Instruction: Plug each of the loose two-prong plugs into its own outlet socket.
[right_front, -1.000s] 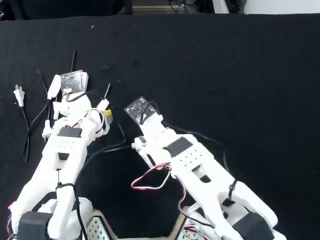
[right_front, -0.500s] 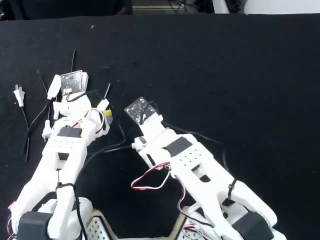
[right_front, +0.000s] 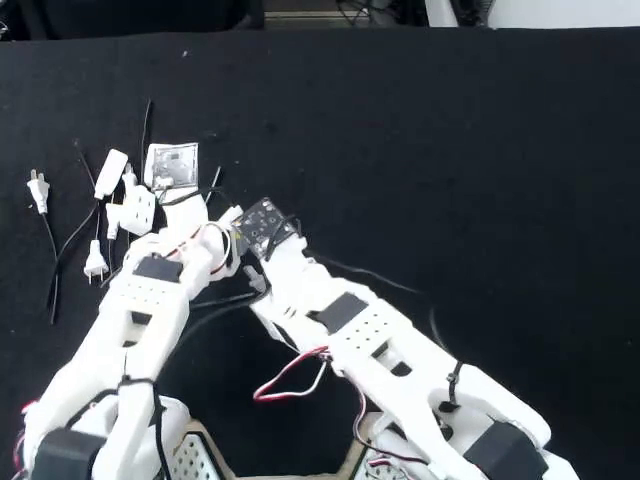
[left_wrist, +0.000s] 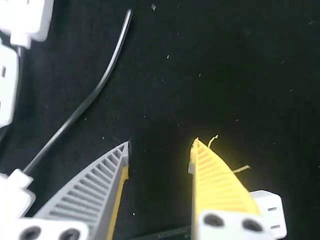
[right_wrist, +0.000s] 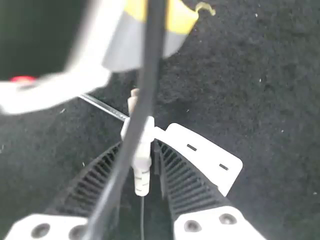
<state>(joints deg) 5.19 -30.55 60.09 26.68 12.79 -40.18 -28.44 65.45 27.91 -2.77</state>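
Note:
In the right wrist view my right gripper (right_wrist: 142, 147) is shut on a small white plug (right_wrist: 141, 165), its black fingers (right_wrist: 182, 175) pressed against both sides. A white outlet socket (right_wrist: 202, 155) with two slots lies right beside that plug. My left gripper (left_wrist: 160, 145) stands open over bare black cloth with nothing between its grey and yellow fingers (left_wrist: 212, 175). In the high view the left gripper (right_front: 228, 232) and the right gripper (right_front: 260, 230) are close together at centre left. The same white socket (left_wrist: 270, 212) lies by the yellow finger.
More white sockets (right_front: 135, 210) and a white block (right_front: 110, 165) lie at the left. Two loose plugs (right_front: 38, 190) (right_front: 95, 262) with thin black cords rest farther left. A black cable (left_wrist: 95, 95) crosses the cloth.
The left arm has swung right, towards the right gripper. The right arm has shifted left, so the two grippers now nearly meet.

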